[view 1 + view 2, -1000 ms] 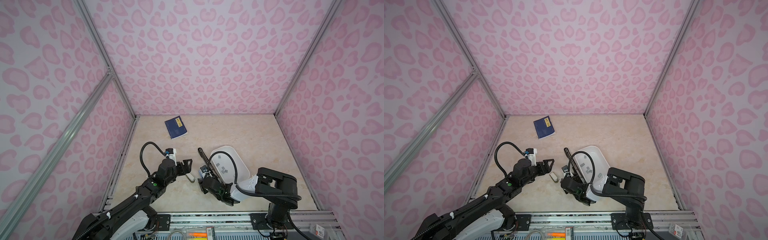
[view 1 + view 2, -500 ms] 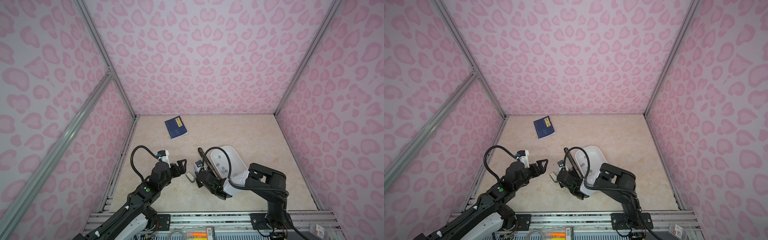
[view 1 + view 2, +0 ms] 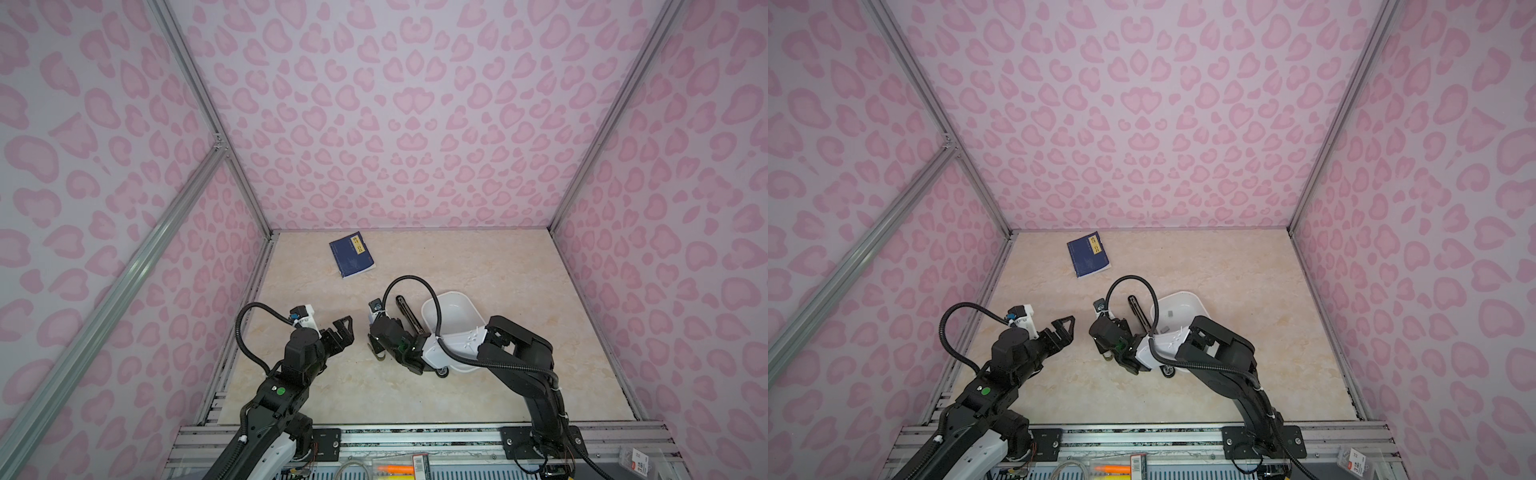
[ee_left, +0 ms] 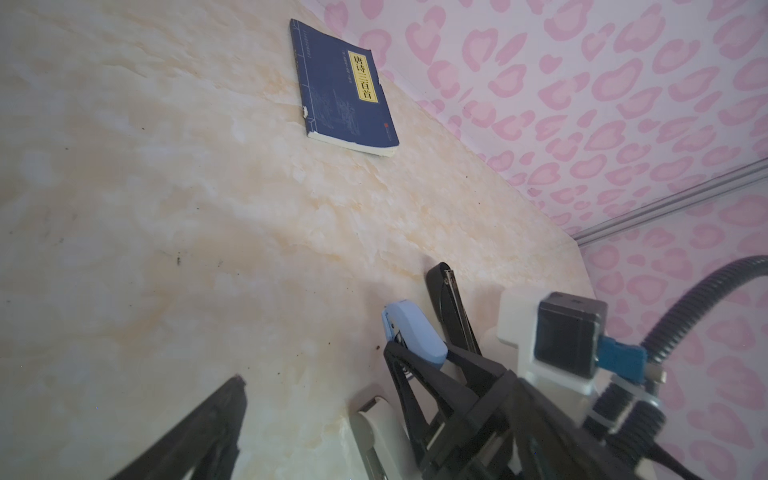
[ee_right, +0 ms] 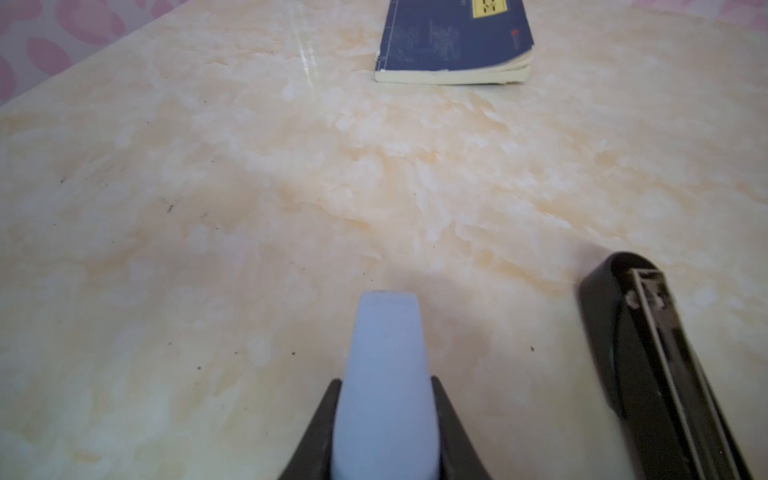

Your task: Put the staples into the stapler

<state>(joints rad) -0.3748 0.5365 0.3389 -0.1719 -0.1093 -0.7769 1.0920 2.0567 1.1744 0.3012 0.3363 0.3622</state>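
- Nearest the front, two black jointed arms rise from an aluminium rail, and a ribbed cable hose loops over each wrist.
- The left gripper hangs over bare table with its truss-shaped black fingers spread wide and nothing between them.
- The right gripper is clamped on a light-blue stapler. The stapler has a smooth, rounded, matte plastic body, and its nose sticks out past the fingertips, low over the table.
- The left wrist view shows a pale grey-white rounded object close under that grip. I cannot tell what it is.
- The wrist views also show dark specks on the beige, marble-look tabletop.
- Just beyond lies a black stapler, folded open. The right wrist view alone shows its bare metal channel clearly.
- Just beside it sits a white tray of glossy plastic with rounded corners, its near end hidden by the right arm. Whether the two touch I cannot tell.
- In a top view the staples show as a small flat grey block on the tray floor. A second grey fleck nearer the arm is too small to be sure of.
- Farther back lies a paperback book, flat on the table. It has a dark blue cover, a yellow title label and cream page edges.
- Farthest are the pink-blotched walls in aluminium framing.
- In all: two grippers, two staplers, one tray, one book.
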